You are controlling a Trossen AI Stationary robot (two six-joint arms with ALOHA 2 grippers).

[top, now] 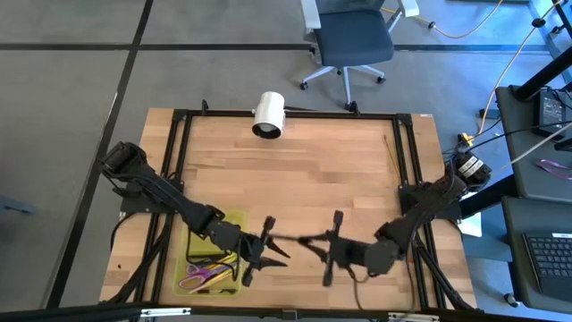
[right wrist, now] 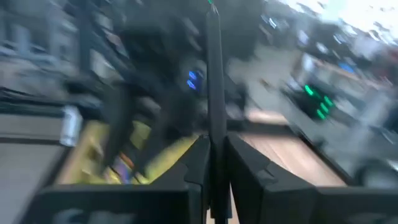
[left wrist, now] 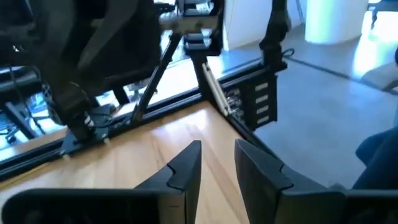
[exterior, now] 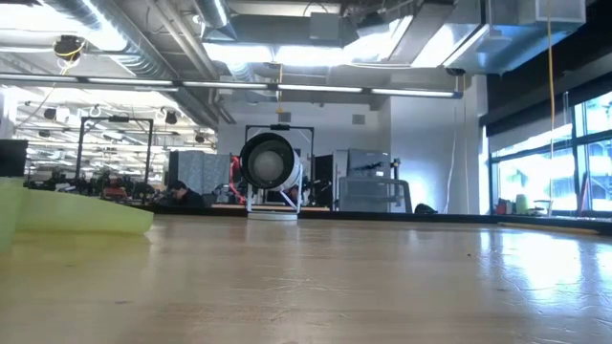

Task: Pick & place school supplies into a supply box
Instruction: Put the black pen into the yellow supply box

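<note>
The supply box (top: 214,259), a yellow-green case, lies open near the table's front left, with purple-handled scissors (top: 204,279) and pens inside. It also shows in the low view (exterior: 76,215) and the right wrist view (right wrist: 130,152). My right gripper (top: 315,243) is shut on a thin dark pen (top: 295,239), above the table just right of the box. My left gripper (top: 281,256) faces it over the box's right edge. Its fingers (left wrist: 186,165) stand apart with nothing between them. My right gripper pinches the thin dark pen (right wrist: 213,155) between its two fingers. The fingers are level and come from the table's right side. The pen lies along them and sticks out past their tips (right wrist: 214,68) toward the left arm. It is lifted clear of the table.
A white cylinder (top: 268,114) lies at the table's far edge, its round end facing the low view (exterior: 271,177). A black frame (top: 398,152) runs round the tabletop. Bare wood stretches between the cylinder and the arms. An office chair (top: 353,40) stands beyond the table.
</note>
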